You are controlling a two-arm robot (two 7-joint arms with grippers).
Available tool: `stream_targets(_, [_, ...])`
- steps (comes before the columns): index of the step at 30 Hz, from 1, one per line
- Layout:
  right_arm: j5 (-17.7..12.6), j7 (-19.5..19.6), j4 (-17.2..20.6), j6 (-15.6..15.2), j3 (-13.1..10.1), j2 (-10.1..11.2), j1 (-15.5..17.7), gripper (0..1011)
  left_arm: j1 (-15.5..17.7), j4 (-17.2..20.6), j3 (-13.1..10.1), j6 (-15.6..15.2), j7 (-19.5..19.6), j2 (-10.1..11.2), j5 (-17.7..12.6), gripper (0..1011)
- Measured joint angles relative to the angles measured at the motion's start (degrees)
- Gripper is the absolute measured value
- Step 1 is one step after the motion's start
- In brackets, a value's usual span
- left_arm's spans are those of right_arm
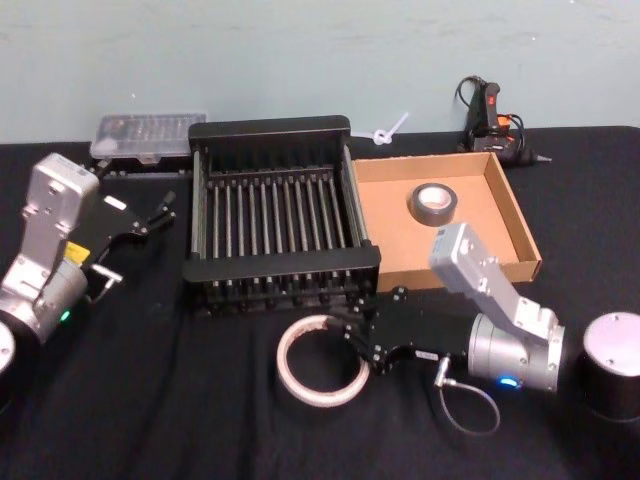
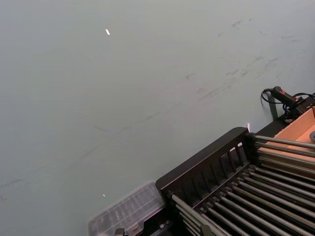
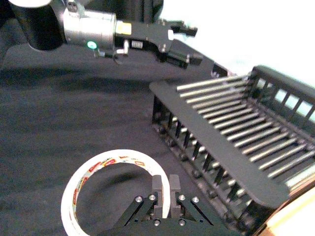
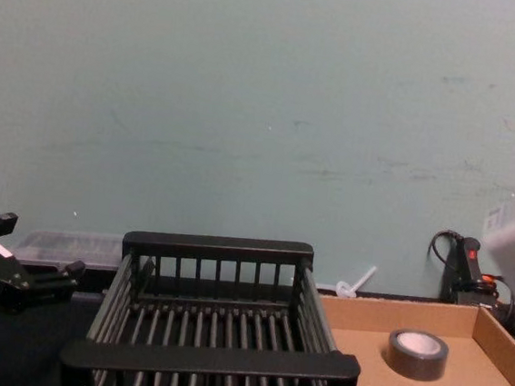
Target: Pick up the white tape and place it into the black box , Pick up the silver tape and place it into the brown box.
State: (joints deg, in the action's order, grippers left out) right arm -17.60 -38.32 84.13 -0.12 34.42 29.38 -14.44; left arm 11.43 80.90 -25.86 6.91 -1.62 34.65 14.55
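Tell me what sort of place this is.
Probably a robot test bench: a black cloth-covered table against a bare wall, staged with a black crate, a cardboard box, and a glue gun.

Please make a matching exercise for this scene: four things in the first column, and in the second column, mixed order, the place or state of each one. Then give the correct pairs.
Things:
1. white tape
2. silver tape
3. black box
4. left gripper

Places or states:
A. lies inside the brown box
B. holds nothing, between the left gripper and the brown box
C. in the air in front of the black box, the right gripper shut on its edge
D. open, in the air to the left of the black box

Pairs: 1-C, 2-A, 3-B, 4-D
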Motion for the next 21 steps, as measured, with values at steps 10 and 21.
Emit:
stream_targets(10, [-1.02, -0.3, 2.66, 1.81, -1.09, 1.23, -0.96, 92, 0.0, 0.0, 0.0, 0.0, 0.0, 0.0, 0.0, 1001])
stream_targets(21, [-1.38, 0.21, 1.41, 1.13, -1.43, 0.25, -4.75, 92, 0.0, 0.0, 0.0, 0.0, 0.0, 0.0, 0.0, 1001])
